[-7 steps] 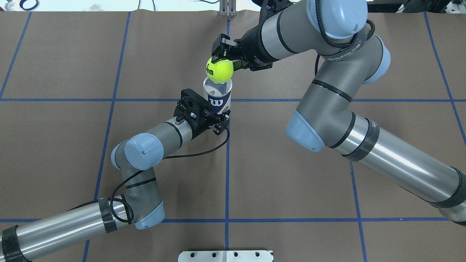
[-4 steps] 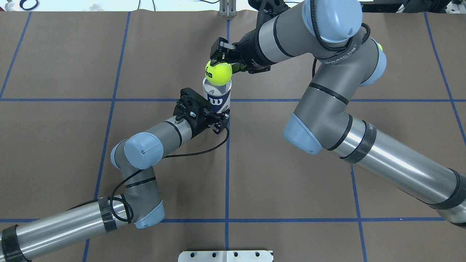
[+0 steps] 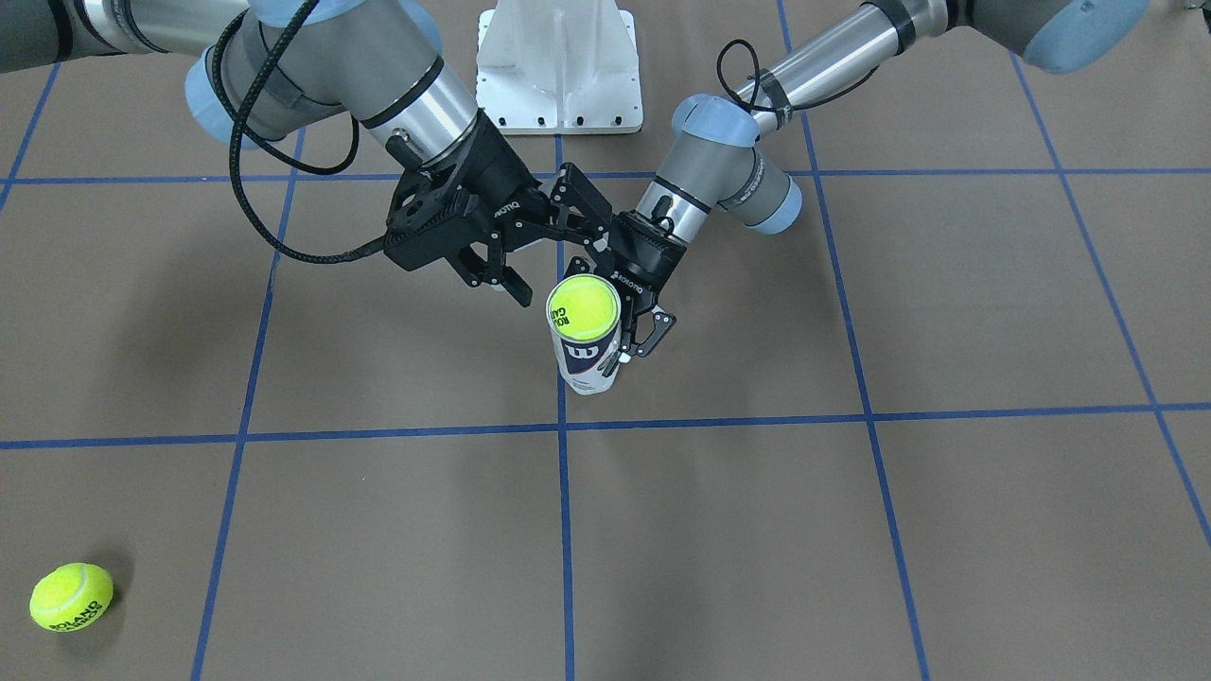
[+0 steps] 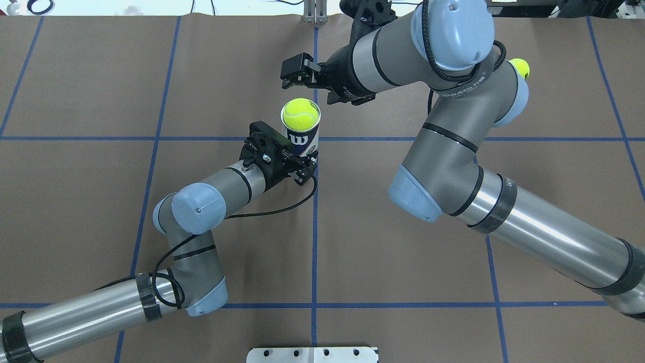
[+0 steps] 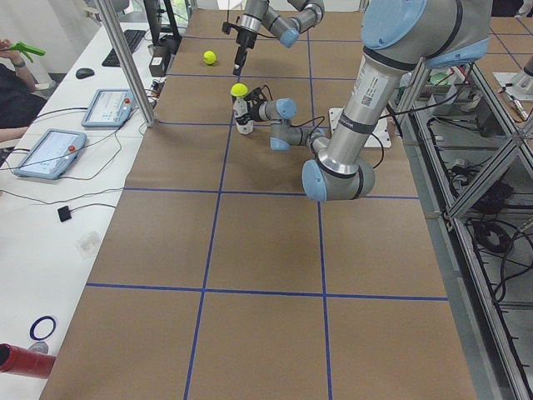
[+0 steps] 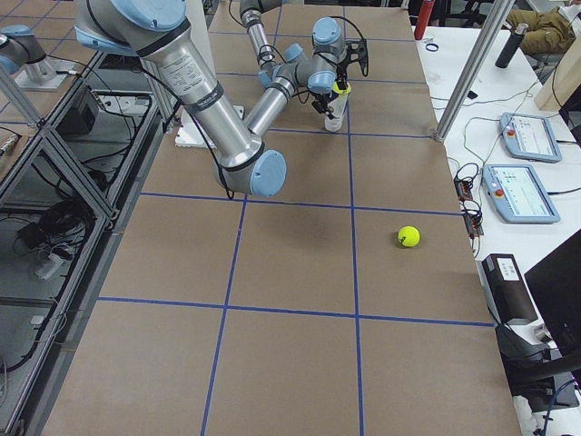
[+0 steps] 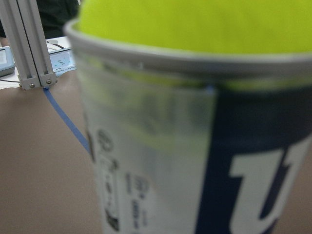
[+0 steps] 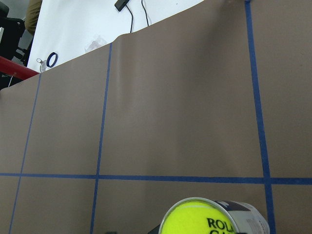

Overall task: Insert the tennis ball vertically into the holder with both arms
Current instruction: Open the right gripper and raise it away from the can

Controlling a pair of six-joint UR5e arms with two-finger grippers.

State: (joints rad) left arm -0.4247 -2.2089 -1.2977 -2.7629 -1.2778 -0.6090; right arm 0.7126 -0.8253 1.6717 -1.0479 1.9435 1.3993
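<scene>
The holder [image 4: 302,138] stands upright near the table's middle, a clear tube with a navy "W" label. My left gripper [image 4: 305,169] is shut on its lower part, seen also in the front view [image 3: 610,352]. A yellow tennis ball [image 4: 300,113] sits in the holder's mouth, its top above the metal rim [image 3: 584,309]. My right gripper [image 4: 291,76] is open and empty, just beyond the holder and apart from the ball; it also shows in the front view [image 3: 544,251]. The left wrist view shows the holder [image 7: 161,161] and ball [image 7: 195,24] close up. The right wrist view looks down on the ball [image 8: 195,222].
A second tennis ball [image 3: 71,596] lies on the brown paper far out on my right side, seen also in the overhead view [image 4: 519,67]. The white base plate [image 3: 558,66] is between the arms. Tablets [image 5: 50,150] lie beyond the table's far edge.
My right gripper has let go of the ball. The ball has dropped into the holder's mouth. The left arm has not moved.
</scene>
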